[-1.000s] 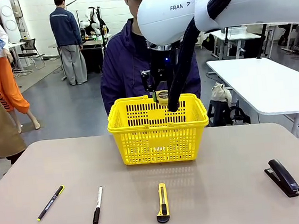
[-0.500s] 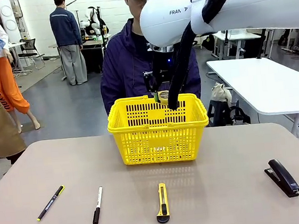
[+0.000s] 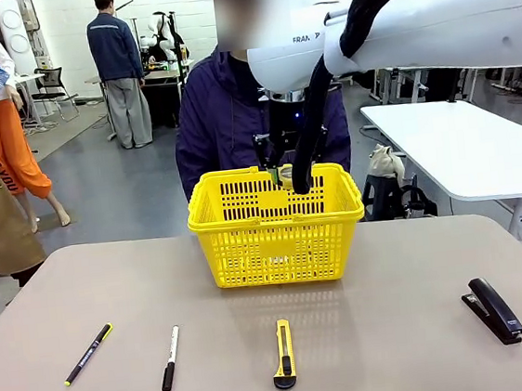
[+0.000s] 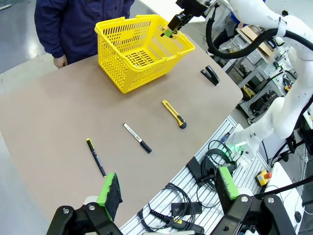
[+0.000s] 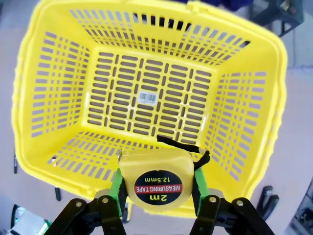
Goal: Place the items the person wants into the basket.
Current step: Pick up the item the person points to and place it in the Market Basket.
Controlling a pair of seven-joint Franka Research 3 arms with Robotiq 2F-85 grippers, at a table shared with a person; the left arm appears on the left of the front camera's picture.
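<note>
Tan table (image 3: 391,275): pen (image 3: 88,354), marker (image 3: 170,357), knife (image 3: 283,353) in a row; basket (image 3: 276,224) behind, by the person (image 3: 215,116); stapler (image 3: 493,309) far right. Left gripper (image 4: 167,188) jaws apart, empty. Right gripper (image 5: 157,187) clamps tape measure (image 5: 157,180) above basket's open top.

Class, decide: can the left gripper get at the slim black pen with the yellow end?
Probably yes. The pen lies alone on bare table, apart from the marker, and the left gripper is open with nothing between it and the pen.
</note>
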